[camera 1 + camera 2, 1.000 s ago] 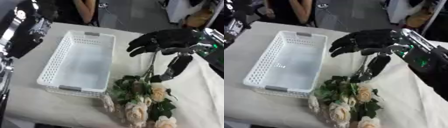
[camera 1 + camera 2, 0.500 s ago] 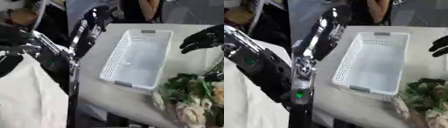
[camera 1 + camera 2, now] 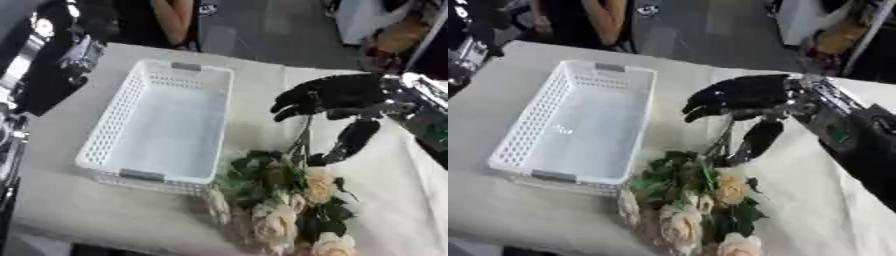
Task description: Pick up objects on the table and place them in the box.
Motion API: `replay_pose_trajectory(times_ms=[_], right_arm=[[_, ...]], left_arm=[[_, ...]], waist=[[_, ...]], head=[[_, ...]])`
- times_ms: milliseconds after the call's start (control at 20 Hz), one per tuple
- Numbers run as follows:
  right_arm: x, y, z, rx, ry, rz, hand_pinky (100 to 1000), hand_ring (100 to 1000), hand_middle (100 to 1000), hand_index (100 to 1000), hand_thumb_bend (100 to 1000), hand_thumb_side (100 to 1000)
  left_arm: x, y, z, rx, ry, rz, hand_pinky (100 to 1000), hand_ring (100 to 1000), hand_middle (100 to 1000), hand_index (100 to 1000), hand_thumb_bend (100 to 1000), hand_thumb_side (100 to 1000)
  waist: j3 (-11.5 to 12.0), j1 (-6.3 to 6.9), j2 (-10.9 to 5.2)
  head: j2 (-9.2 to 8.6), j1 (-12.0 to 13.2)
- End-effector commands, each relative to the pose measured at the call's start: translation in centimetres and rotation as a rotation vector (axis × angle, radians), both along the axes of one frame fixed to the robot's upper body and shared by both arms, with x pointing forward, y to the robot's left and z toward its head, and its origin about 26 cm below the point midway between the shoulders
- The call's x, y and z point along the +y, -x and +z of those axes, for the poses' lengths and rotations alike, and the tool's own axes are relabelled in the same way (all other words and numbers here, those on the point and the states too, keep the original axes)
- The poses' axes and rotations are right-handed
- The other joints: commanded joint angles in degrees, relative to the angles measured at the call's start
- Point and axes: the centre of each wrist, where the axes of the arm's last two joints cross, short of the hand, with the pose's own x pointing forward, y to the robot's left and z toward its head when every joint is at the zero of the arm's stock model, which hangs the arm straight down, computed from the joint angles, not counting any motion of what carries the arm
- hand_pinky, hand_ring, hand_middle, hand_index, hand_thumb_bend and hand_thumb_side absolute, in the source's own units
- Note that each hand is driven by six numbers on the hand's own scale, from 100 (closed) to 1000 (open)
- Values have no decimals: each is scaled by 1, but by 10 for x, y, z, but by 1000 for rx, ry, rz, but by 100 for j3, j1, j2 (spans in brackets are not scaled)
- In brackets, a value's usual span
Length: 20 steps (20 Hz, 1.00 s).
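The black right hand (image 3: 337, 97) hovers over the green stems of a bouquet of cream artificial roses (image 3: 284, 200), fingers relaxed and half-spread, thumb pointing down — holding nothing; the bouquet lies at 4 o'clock of the white perforated plastic basket (image 3: 114, 122) — just beside its near corner

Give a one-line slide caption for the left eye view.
Right robot hand hovers over the stems of a cream flower bouquet lying beside the empty white basket.

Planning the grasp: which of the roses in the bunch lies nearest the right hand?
The peach rose highest in the bunch, just below the right hand thumb; the other blooms lie lower, toward the table's near edge.
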Motion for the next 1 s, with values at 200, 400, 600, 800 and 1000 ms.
replay_pose_trajectory(times_ms=[200, 400, 600, 800, 1000], right_arm=[[-2, -1, 3, 4, 332, 220, 928, 984, 936, 952, 481, 767], [3, 1, -3, 2, 363, 232, 929, 983, 936, 951, 471, 779], [7, 1, -11, 3, 381, 237, 928, 983, 936, 949, 473, 783], [3, -5, -23, 19, 399, 202, 927, 982, 935, 948, 475, 787], [-1, -10, -35, 36, 400, 171, 925, 980, 932, 945, 475, 779]], left_arm=[[0, 2, 9, -31, -13, -10, 559, 735, 854, 789, 100, 801], [-1, 2, 10, -33, -15, -13, 559, 735, 854, 788, 100, 800], [-2, 2, 11, -36, -14, -18, 559, 735, 853, 789, 100, 800], [-2, 1, 12, -40, -11, -22, 559, 734, 852, 789, 100, 799], [-3, 1, 12, -43, -10, -24, 559, 734, 852, 788, 100, 799]], waist=[[4, 19, -46], [19, 11, -45], [39, 10, -42], [58, 12, -34], [71, 16, -23]], head=[[-5, 11], [-5, 18], [-5, 16], [-5, 16], [-5, 25]])
